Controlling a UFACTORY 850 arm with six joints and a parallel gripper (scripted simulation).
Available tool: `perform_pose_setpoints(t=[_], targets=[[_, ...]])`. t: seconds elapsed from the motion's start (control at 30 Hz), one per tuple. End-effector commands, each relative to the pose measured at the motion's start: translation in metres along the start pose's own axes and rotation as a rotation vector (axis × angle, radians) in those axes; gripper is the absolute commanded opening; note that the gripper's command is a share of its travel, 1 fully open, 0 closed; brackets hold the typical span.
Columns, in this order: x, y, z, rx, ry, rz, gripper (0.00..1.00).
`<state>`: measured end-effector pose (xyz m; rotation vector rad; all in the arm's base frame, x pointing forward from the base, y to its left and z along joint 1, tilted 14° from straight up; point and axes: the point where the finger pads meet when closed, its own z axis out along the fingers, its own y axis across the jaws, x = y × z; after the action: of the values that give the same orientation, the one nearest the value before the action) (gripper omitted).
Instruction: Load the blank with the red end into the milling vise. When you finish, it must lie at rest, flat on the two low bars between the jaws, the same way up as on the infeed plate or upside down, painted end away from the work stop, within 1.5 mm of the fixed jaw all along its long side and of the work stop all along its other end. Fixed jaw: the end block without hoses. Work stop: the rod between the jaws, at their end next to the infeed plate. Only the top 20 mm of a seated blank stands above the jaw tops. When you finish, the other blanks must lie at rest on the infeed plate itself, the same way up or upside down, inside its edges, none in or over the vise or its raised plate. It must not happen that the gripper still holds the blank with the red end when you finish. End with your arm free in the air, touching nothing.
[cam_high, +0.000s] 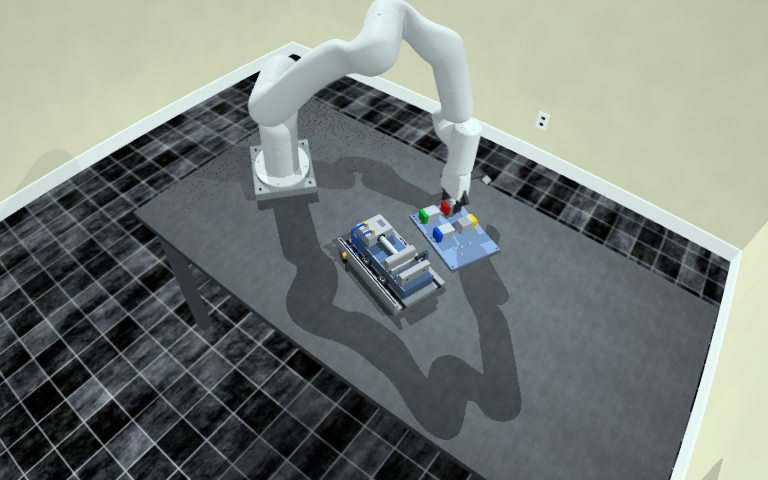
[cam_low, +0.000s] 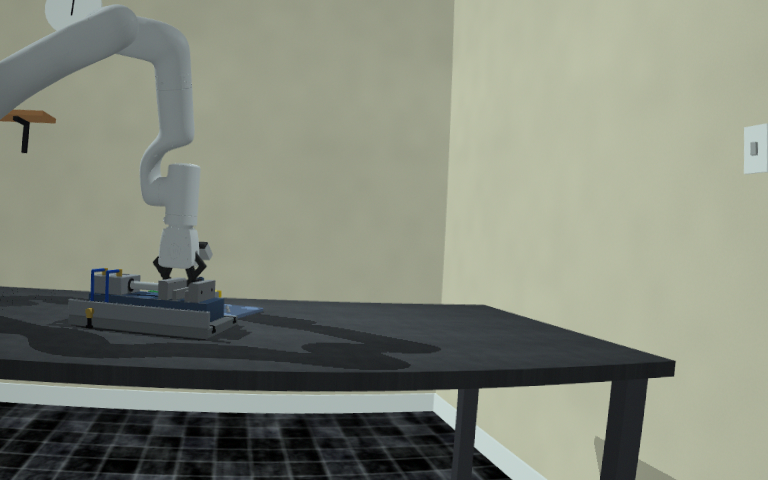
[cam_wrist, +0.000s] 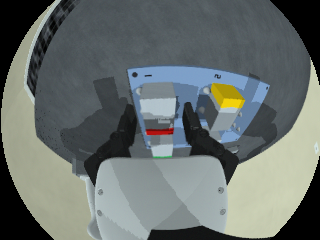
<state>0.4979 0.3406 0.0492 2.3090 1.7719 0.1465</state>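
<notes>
The blank with the red end (cam_high: 445, 207) lies on the light blue infeed plate (cam_high: 455, 237) at its far edge, red end towards the arm's base. My gripper (cam_high: 454, 199) hangs straight down over this blank, open, with one finger on each side of it. In the wrist view the red end (cam_wrist: 160, 132) sits between the two black fingers, which do not touch it. The milling vise (cam_high: 388, 255) stands left of the plate, and nothing lies between its jaws. In the side view my gripper (cam_low: 178, 277) is down at about the height of the jaw tops.
Three other blanks lie on the infeed plate: green-ended (cam_high: 428, 213), blue-ended (cam_high: 444, 230) and yellow-ended (cam_high: 467, 222). The yellow one also shows in the wrist view (cam_wrist: 227, 100). Blue hoses (cam_high: 359, 232) stand at the vise's far end. The vise sits on a raised plate with rails.
</notes>
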Motion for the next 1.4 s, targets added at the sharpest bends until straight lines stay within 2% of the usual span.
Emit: perform_pose_setpoints(t=[0.0, 1.13, 1.17, 1.37], targets=[[0.0007, 0.0006, -0.0008, -0.001, 0.002, 0.0, 0.7], [0.0008, 0.0006, -0.0031, -0.001, 0.002, 0.0, 0.7], [0.0007, 0.0006, -0.0031, -0.001, 0.002, 0.0, 0.0], [0.0007, 0.0006, -0.0031, -0.001, 0.002, 0.0, 0.0]])
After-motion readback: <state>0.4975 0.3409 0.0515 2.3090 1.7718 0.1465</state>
